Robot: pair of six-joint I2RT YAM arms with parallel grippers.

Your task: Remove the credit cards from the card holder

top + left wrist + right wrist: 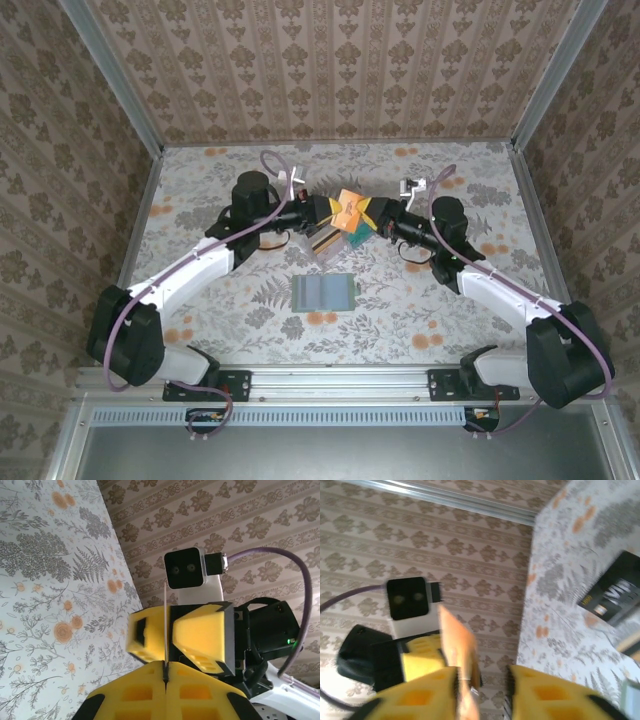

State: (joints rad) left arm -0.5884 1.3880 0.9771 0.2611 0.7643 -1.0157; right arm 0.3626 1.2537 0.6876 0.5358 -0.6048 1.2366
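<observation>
Card holder (323,292) lies flat on the desk (200,200), unfolded, nearest the bases; just beyond it at 12 o'clock rests a black card (615,595). Farther still, both arms reach inward and meet in mid-air, passing the tan card (348,205) between them. Left end effector (165,672) is clenched on the card's edge; right end effector (484,677) stands released, jaws apart. The likely next move is for the right to retreat toward 3 o'clock and the left to lay the card down.

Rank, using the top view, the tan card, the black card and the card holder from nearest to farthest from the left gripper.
1. Tan card: clamped in the left gripper, raised mid-scene.
2. Black card: flat on the table, just nearside of that gripper.
3. Card holder: lying open, farther toward the table's near edge.
</observation>
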